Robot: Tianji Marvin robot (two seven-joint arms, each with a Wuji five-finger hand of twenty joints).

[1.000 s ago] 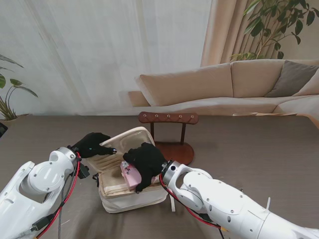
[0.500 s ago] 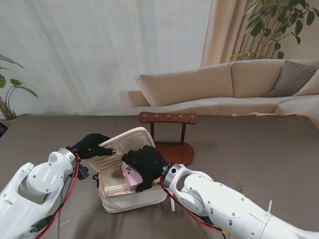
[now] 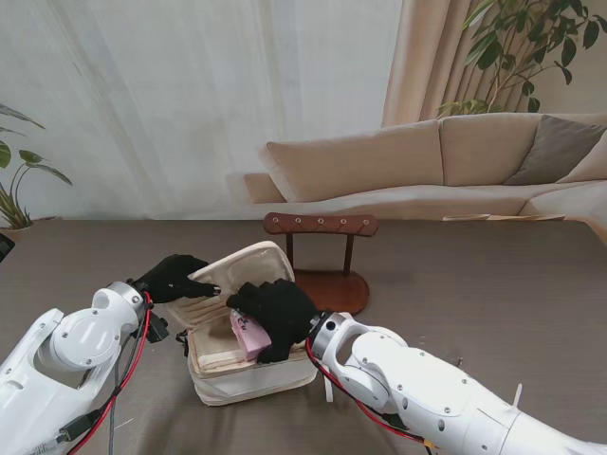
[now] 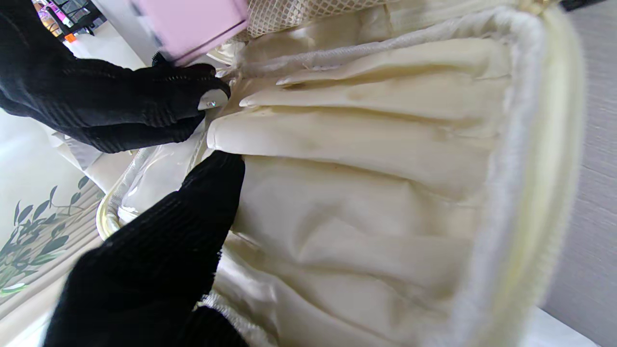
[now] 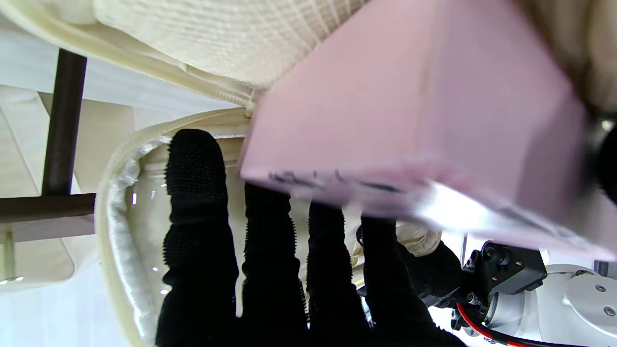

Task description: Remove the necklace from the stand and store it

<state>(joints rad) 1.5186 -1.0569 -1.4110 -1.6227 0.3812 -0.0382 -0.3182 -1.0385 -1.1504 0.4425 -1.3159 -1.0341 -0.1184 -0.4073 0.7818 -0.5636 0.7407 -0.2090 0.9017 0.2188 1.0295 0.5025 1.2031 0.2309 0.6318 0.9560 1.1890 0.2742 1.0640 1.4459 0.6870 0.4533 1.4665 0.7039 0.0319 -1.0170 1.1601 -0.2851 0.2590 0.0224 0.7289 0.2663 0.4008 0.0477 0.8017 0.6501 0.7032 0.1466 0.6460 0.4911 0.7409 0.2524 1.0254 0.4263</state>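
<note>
left hand (image 3: 175, 277) pinches the pouch (image 3: 248, 374) lining (wrist view only); right hand (image 3: 277, 308) grips a pink box (image 3: 248, 334).

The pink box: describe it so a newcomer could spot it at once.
On the brown table, nearer to me than the wooden stand, lies an open cream case. The pink box sits inside it, held by the right hand; it is the only pink thing there.
</note>
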